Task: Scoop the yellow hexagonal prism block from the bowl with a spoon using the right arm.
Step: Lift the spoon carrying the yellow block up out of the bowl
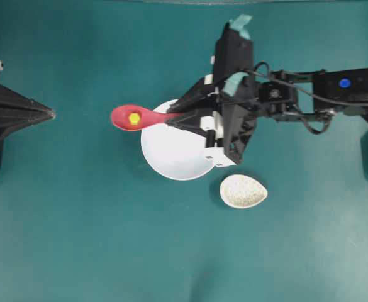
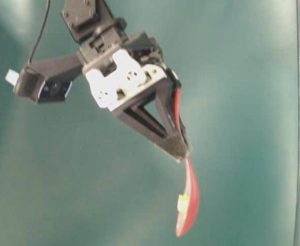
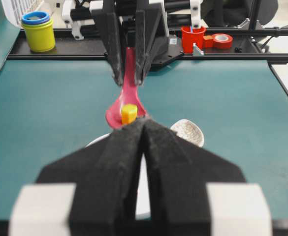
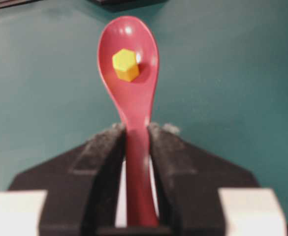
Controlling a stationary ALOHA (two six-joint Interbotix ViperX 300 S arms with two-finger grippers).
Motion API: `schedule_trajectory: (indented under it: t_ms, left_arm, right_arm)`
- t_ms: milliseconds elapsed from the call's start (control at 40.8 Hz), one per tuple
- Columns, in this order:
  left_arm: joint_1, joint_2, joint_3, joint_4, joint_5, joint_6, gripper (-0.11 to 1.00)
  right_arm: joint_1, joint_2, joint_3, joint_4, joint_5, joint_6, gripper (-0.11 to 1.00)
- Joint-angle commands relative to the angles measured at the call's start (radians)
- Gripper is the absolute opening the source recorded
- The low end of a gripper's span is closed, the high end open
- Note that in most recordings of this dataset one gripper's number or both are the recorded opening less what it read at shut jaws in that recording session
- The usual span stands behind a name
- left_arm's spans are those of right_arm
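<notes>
My right gripper (image 1: 170, 117) is shut on the handle of the pink-red spoon (image 1: 127, 117), with a pad pressed against each side of it (image 4: 137, 129). The yellow hexagonal prism block (image 4: 126, 64) lies in the spoon's scoop (image 4: 129, 64). In the overhead view the scoop hangs just past the left rim of the white bowl (image 1: 171, 154), with nothing else showing in the bowl. The table-level view shows the spoon (image 2: 188, 202) and block (image 2: 182, 203) below the right gripper (image 2: 178, 146). My left gripper (image 1: 48, 114) sits far left, shut and empty (image 3: 144, 123), pointing at the spoon (image 3: 126, 98).
A small speckled egg-shaped spoon rest (image 1: 243, 191) lies on the teal table just right of and below the bowl. Along the far black rail stand a yellow cup with a blue ring (image 3: 39, 32), a red cup (image 3: 192, 38) and a red tape roll (image 3: 222, 40).
</notes>
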Motion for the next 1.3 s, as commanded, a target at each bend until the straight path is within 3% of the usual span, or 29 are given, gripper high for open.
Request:
schedule_trajectory:
  t_ms: [0, 343, 466, 883, 1276]
  left_arm:
    - [0.000, 0.003, -0.031, 0.003, -0.005, 0.000, -0.01]
    - [0.000, -0.003, -0.031, 0.003, -0.005, -0.005, -0.01]
    - [0.000, -0.003, -0.031, 0.003, -0.005, -0.005, -0.01]
    - [0.000, -0.006, -0.031, 0.003, -0.005, -0.006, -0.01]
    - [0.000, 0.000, -0.031, 0.003, -0.011, 0.002, -0.01]
  right_arm:
    - [0.002, -0.040, 0.000, 0.009, -0.014, 0.002, 0.23]
    - [0.002, -0.086, 0.018, 0.017, 0.015, 0.005, 0.23]
    - [0.002, -0.098, 0.021, 0.041, 0.028, 0.015, 0.23]
    - [0.002, -0.152, 0.023, 0.052, 0.097, 0.120, 0.23]
    - [0.002, -0.249, 0.061, 0.052, 0.141, 0.123, 0.23]
